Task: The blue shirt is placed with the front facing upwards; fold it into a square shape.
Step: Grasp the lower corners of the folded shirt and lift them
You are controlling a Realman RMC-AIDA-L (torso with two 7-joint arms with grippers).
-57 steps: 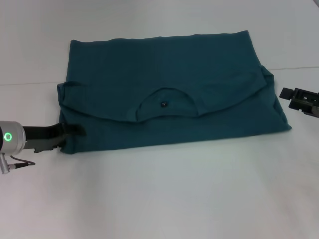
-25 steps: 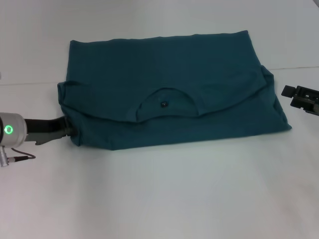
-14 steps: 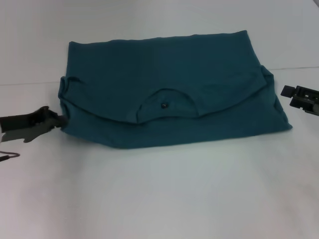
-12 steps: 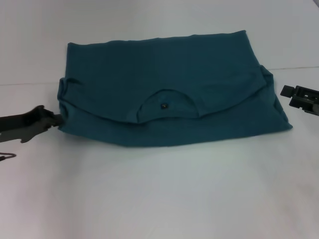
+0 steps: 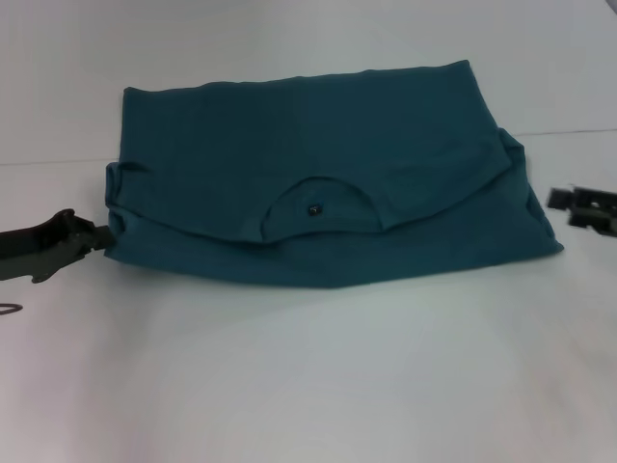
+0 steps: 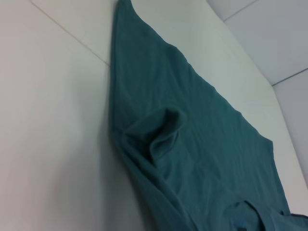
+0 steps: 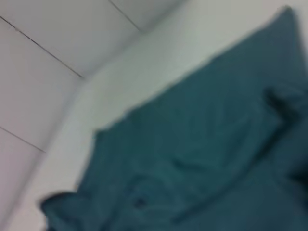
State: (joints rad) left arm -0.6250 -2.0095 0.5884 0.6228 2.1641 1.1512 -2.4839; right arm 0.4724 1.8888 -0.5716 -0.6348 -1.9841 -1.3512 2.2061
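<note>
The blue shirt (image 5: pixel 318 183) lies folded into a wide band on the white table, its round neckline and small dark tag (image 5: pixel 313 207) facing up near the middle. My left gripper (image 5: pixel 98 237) is raised above the table at the shirt's left edge, shut on the cloth there. The left wrist view shows that same edge bunched into a fold (image 6: pixel 154 139). My right gripper (image 5: pixel 571 201) hovers above the table just beyond the shirt's right edge, apart from the cloth. Blurred shirt cloth (image 7: pixel 192 159) fills much of the right wrist view.
The white table (image 5: pixel 308 376) stretches bare in front of the shirt. A seam line (image 5: pixel 48 162) crosses it behind the left arm. A thin cable loop (image 5: pixel 8 310) lies near the left edge.
My left gripper closed on the shirt's near left corner, drew it back left and now holds it up. The shirt's left side slid slightly left. The right gripper shifted a little.
</note>
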